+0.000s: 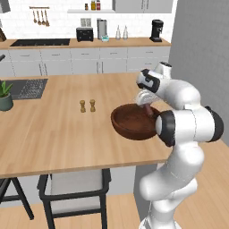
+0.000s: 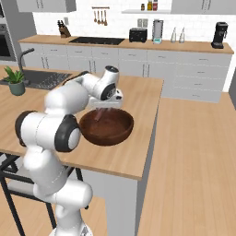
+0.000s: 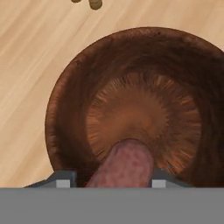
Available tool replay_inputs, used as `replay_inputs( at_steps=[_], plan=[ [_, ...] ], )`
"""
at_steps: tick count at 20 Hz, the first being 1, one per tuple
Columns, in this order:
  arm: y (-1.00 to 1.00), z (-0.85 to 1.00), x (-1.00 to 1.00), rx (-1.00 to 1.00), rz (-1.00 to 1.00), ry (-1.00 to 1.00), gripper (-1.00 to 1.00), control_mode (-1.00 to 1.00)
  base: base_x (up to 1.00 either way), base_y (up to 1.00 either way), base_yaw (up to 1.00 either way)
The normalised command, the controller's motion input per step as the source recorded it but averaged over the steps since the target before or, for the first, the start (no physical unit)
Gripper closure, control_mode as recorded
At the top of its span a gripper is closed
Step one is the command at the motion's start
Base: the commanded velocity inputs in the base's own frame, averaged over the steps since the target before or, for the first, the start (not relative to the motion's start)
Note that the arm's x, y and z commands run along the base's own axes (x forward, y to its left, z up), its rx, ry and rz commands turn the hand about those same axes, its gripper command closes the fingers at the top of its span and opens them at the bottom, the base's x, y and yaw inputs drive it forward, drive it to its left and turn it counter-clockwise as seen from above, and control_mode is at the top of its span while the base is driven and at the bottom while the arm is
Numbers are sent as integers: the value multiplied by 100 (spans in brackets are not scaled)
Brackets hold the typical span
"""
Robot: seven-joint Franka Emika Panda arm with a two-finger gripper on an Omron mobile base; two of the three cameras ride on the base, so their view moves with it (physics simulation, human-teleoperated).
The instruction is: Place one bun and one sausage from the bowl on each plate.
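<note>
Left base view: the bowl point(image 1: 133, 121) sits on the wooden surface point(image 1: 58, 129), close to the edge by the robot. It is dark red-brown and round. The arm bends over it like an elbow, and the hand point(image 1: 146, 108) points down into the bowl. A reddish bit shows under the hand. Two small shakers point(image 1: 87, 105) stand side by side to the left of the bowl, well apart from it. There is lots of bare wood on that side. A plant point(image 1: 5, 95) stands at the far left edge.

Right base view: the bowl point(image 2: 107, 126) is near the right edge of the surface point(image 2: 133, 152), with floor past it. The arm reaches over from the left, and the hand point(image 2: 104, 109) dips down inside the rim.

Hand view: the camera looks straight down into the bowl point(image 3: 65, 100). A sausage point(image 3: 124, 165) lies in it, between the two finger tips point(image 3: 64, 178). Its long way runs from the bottom of the picture up toward the middle of the bowl, and its round end points that way. The tips stand on both sides of it, but I cannot tell if they are squeezing it.
</note>
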Motion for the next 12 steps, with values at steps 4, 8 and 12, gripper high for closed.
replay_inputs(
  at_steps=[4,8,12],
  plan=[
    [-31,100,-100,1,-9,17,100,-100,0,0,0],
    [-24,62,-100,0,-9,17,100,-100,0,0,0],
    [-11,17,-100,0,-5,15,100,-100,0,0,0]
  ],
)
